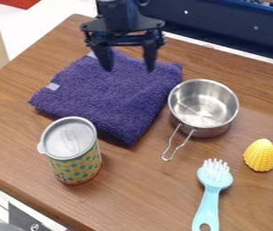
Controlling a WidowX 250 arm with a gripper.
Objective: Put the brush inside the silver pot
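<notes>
Black two-finger gripper (pixel 129 70) at upper centre of the view, hanging above a folded purple terry towel (pixel 111 97); its two fingers stand well apart, nothing between them. Light-blue plastic brush with white bristles (pixel 209 198) lies on the brown wood-grain table (pixel 148 196) at lower right, bristles up, handle running to the bottom edge of the view, a hole near the handle's end. It is outside the round silver metal pot (pixel 214 131), apart from it. Pot upright, open side up, right of the towel; its looped wire handle slants down and to the left, toward the near side. Brush head sits nearer the viewer than that handle, and to its right. Yellow cone-shaped corn piece with a bumpy surface (pixel 260 155) right of the brush head, near but not touching. Cylindrical canister with a grey lid and green-and-yellow dotted side (pixel 77 167) upright at left, just beside the towel's near edge; whether the two touch, cannot tell. Dark blue panel (pixel 217 29) beyond the table's far side.
</notes>
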